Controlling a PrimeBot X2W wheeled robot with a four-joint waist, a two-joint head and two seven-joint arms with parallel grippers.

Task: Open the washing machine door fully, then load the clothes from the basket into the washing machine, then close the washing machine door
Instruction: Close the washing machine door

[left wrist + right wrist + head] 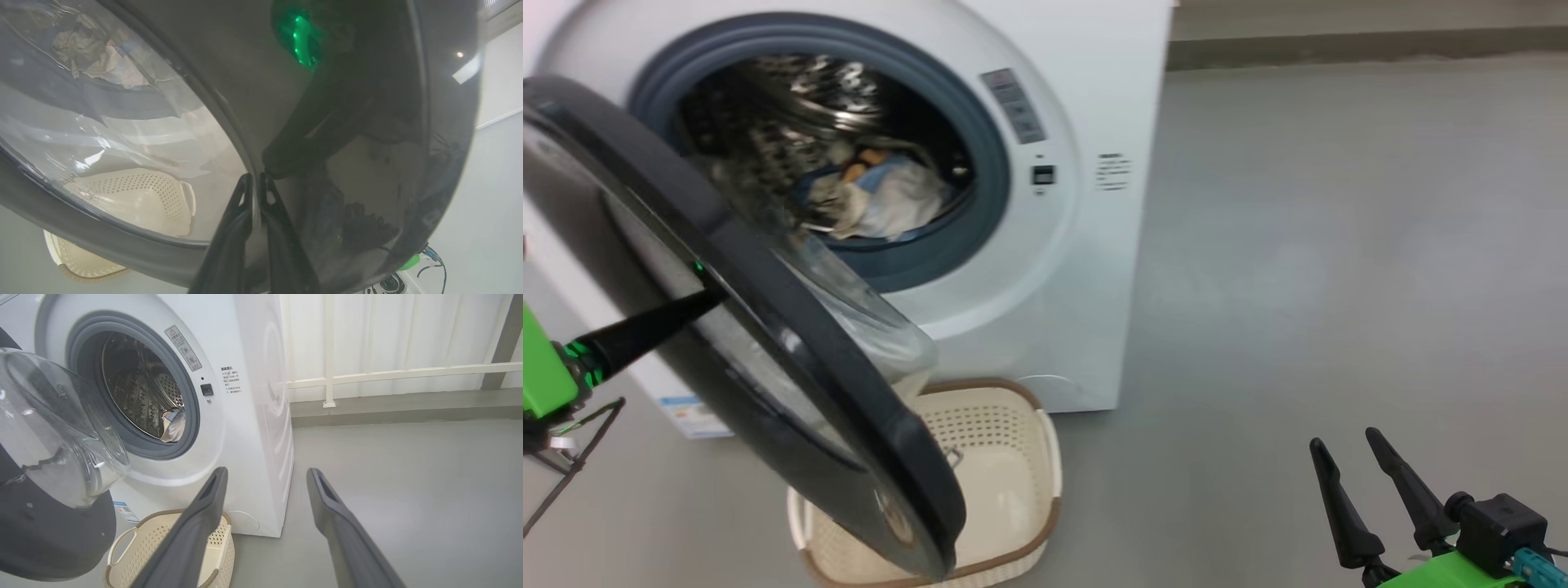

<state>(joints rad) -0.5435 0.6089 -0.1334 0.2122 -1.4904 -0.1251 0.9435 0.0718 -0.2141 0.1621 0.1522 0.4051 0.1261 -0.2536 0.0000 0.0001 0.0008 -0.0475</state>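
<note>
– Left pincer [255, 181]?
– Clenched, tips [244, 188] touching the swung-out washing machine door [768, 304]. Right pincer [1343, 441] spread wide, holding nothing.
– Clothes [890, 198]?
– Inside the drum [768, 122]; basket [988, 412] on the floor [1298, 245] below the door.

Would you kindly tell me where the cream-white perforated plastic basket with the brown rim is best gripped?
Probably the white handle of its right-hand short wall, coming down from the robot's right. The basket stands upright and seemingly empty, so that thin wall fits between fingers, while the glossy black round door overhangs its left part.
</note>
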